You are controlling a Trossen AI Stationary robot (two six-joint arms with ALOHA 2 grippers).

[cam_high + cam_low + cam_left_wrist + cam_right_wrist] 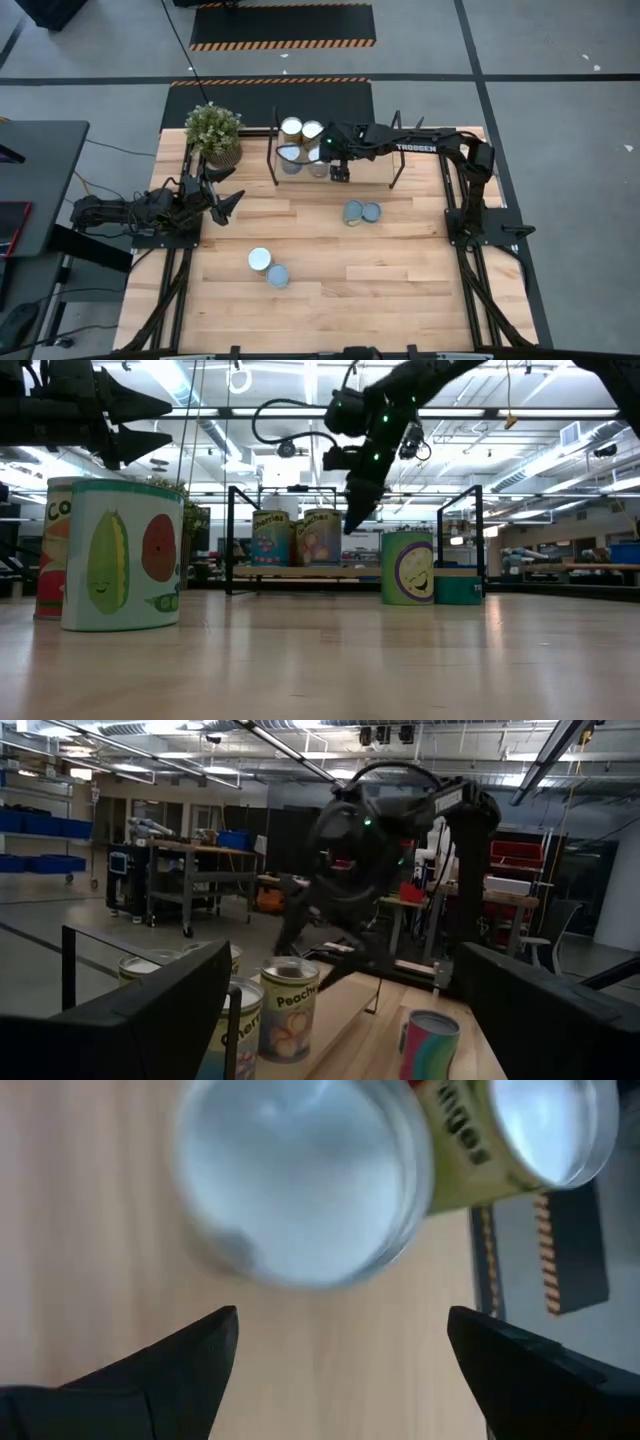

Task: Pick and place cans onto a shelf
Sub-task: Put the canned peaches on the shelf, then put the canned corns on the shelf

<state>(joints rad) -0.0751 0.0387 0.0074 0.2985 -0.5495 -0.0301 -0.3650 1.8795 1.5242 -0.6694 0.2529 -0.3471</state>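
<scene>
the right gripper [340, 172] hangs near the top centre over the shelf [375, 160], jaws spread wide and empty just beside four cans [302, 145] standing there, while two pairs of cans [362, 212] wait on the bench [400, 280] and the left gripper [226, 200] hovers open at left.

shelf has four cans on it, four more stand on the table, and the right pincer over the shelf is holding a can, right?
Nearly. The right pincer holds nothing: the right wrist view shows its fingers spread with bare wood between them, above the cans on the shelf. The high view confirms four cans there and four on the table.
</scene>
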